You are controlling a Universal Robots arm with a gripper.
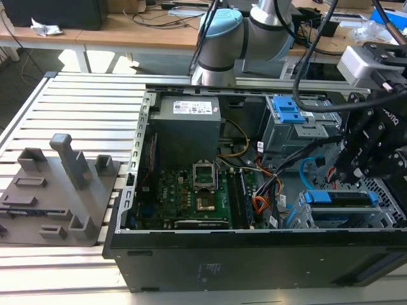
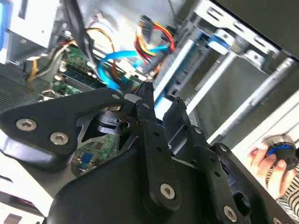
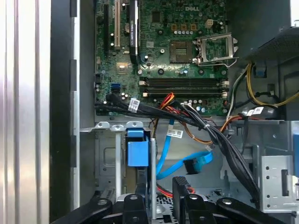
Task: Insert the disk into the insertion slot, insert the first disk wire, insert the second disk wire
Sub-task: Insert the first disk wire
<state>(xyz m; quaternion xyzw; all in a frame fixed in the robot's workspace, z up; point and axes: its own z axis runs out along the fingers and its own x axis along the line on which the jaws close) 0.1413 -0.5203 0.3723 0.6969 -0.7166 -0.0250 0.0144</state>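
End effector (image 3: 160,185) is open: in both wrist views you see its black fingers (image 3: 181,186) apart with a gap, and nothing clearly pinched. It hangs over the right end of the PC case (image 1: 254,260), as the exterior view frames it.

The disk (image 1: 337,198) lies just below and in front of the end effector. It is seated in the insertion slot (image 1: 389,194) with its blue carrier face outward.

The second disk wire (image 3: 198,159) loops loose right beside the fingertips, its plug end just off the blue carrier tab (image 3: 138,151). The first disk wire (image 2: 140,46) arcs a little past the blue loop. You can't tell from these whether either one is plugged in.

A black cable bundle (image 3: 219,140) crosses between cage and motherboard (image 1: 191,197), so it's tight on that side. Past it are the power supply (image 1: 187,127) and a taller cage with a blue latch (image 1: 289,111).

The case is open on top and rests on a slatted aluminium tabletop (image 1: 82,101). A grey fixture (image 1: 57,184) stands on the tabletop's left side, close beside the case, with hardly any gap between them.

In the second wrist view a person's hand (image 2: 267,161) is just outside the case wall. The arm (image 1: 241,38) rises at the tabletop's far edge, with wooden desks (image 1: 146,35) behind it.
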